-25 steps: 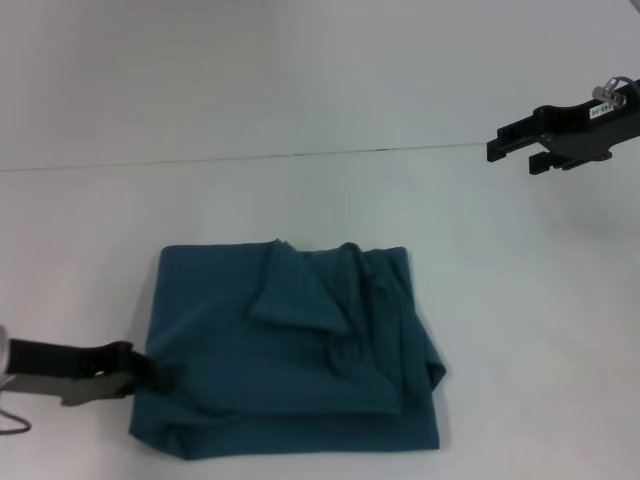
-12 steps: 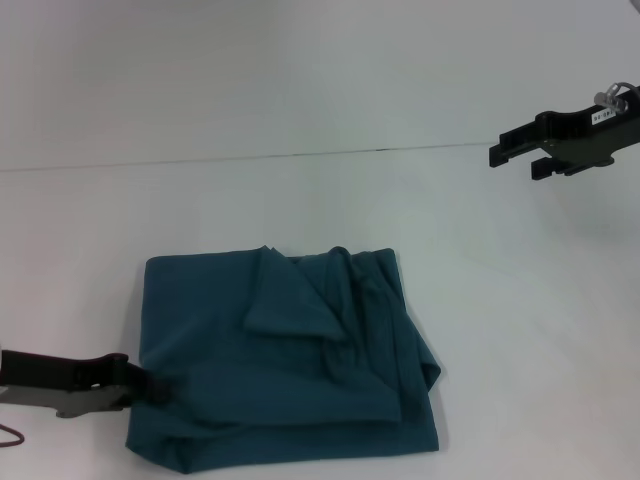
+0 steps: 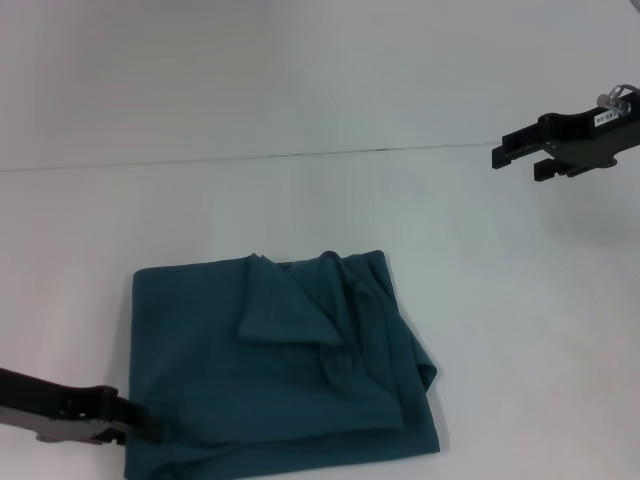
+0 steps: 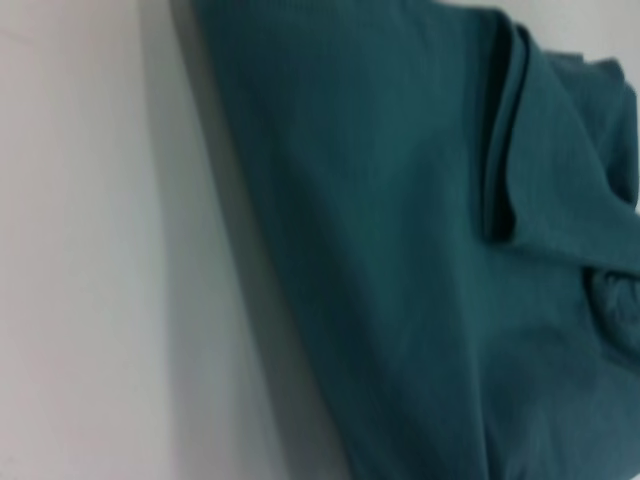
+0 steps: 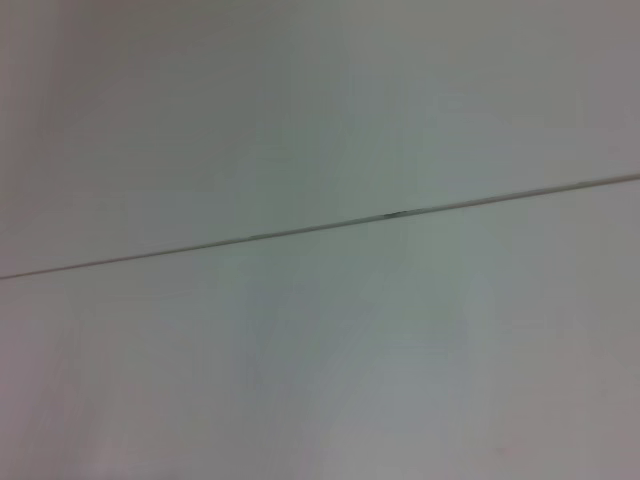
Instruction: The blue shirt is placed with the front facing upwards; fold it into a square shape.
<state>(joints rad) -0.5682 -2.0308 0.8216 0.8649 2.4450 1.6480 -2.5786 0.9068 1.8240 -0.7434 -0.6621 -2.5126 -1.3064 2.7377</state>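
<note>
**Folded blue shirt gripped at its near-left edge**

At the far left of the head view, the left gripper (image 3: 140, 425) is seen low over the white table (image 3: 300, 90), its fingers closed on the near-left edge of the blue shirt (image 3: 270, 370). The shirt is laid on the near part of the table as a rough rectangle, with a triangular flap folded across its upper middle and bunched folds gathered along its right side. In the left wrist view the shirt (image 4: 400, 250) is shown filling most of the frame, bare table beside it. A thin dark seam (image 3: 250, 157) is seen running across the table beyond the shirt. At the far right the right gripper (image 3: 525, 157) is held raised, well apart from the shirt, its fingers parted with nothing between them
</note>
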